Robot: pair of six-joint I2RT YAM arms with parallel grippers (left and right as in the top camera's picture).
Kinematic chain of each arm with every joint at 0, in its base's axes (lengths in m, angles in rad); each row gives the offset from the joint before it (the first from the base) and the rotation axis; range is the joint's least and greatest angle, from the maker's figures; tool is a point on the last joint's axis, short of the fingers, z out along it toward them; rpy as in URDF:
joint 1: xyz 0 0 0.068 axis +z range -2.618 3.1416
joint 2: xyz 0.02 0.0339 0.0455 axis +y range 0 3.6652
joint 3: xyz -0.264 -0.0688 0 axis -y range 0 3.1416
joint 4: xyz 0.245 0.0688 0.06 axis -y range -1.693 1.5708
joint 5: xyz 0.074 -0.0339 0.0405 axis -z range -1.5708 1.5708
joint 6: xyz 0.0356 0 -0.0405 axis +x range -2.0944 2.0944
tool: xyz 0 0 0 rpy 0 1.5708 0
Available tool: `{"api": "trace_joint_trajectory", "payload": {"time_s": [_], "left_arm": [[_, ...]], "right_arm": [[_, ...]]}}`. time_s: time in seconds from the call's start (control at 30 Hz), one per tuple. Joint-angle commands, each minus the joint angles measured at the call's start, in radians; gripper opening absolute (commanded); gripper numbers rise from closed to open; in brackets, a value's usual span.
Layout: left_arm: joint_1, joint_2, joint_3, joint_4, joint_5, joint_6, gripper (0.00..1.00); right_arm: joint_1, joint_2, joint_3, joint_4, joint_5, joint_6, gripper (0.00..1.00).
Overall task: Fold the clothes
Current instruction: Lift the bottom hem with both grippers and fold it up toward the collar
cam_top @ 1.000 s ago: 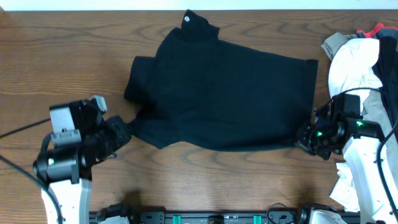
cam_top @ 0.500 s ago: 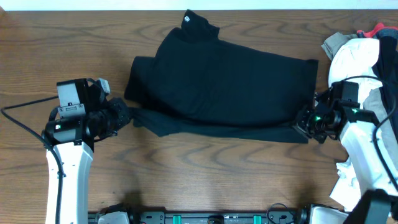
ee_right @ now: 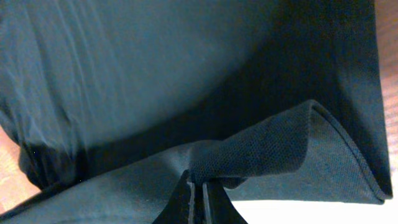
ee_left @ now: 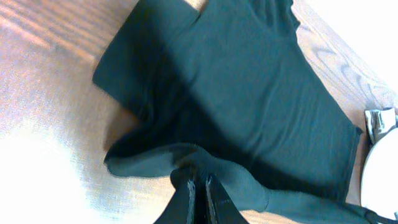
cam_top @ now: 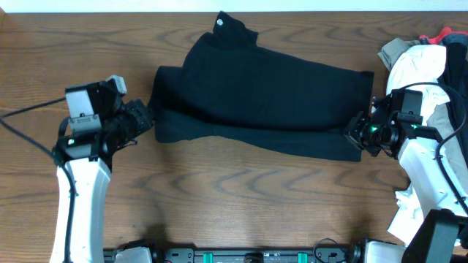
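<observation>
- Overhead: the black shirt (cam_top: 263, 95) lies across the upper middle of the bench (cam_top: 219, 212), with its lower edge drawn into a band. The left tool (cam_top: 146, 117) at centre left and the right tool (cam_top: 356, 134) at centre right are each clamped on an end of that hem. A small round white logo (cam_top: 220, 24) shows at top centre, but no writing is legible.
- Left wrist: the jaws are closed on bunched hem at bottom centre. The cloth sags and creases, so it looks light, limp and not fragile.
- Right wrist: the jaws pinch a knit fold at bottom centre. Hem corners seem the best holds, since a mid-panel pinch would likely only bunch the fabric.
</observation>
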Motion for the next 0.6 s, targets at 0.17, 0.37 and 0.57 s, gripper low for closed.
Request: {"api": "trace_joint_trajectory", "payload": {"time_s": [0.17, 0.37, 0.57], "left_arm": [[-0.089, 0.132, 0.010, 0.125, 0.007, 0.017, 0.06], [-0.103, 0.206, 0.010, 0.188, -0.004, 0.017, 0.06], [-0.103, 0.238, 0.010, 0.237, -0.069, 0.017, 0.06]], "right_arm": [[-0.005, 0.045, 0.017, 0.049, -0.005, 0.053, 0.02], [-0.005, 0.088, 0.017, 0.123, -0.006, 0.053, 0.02], [-0.005, 0.093, 0.017, 0.185, 0.026, 0.059, 0.02]]}}
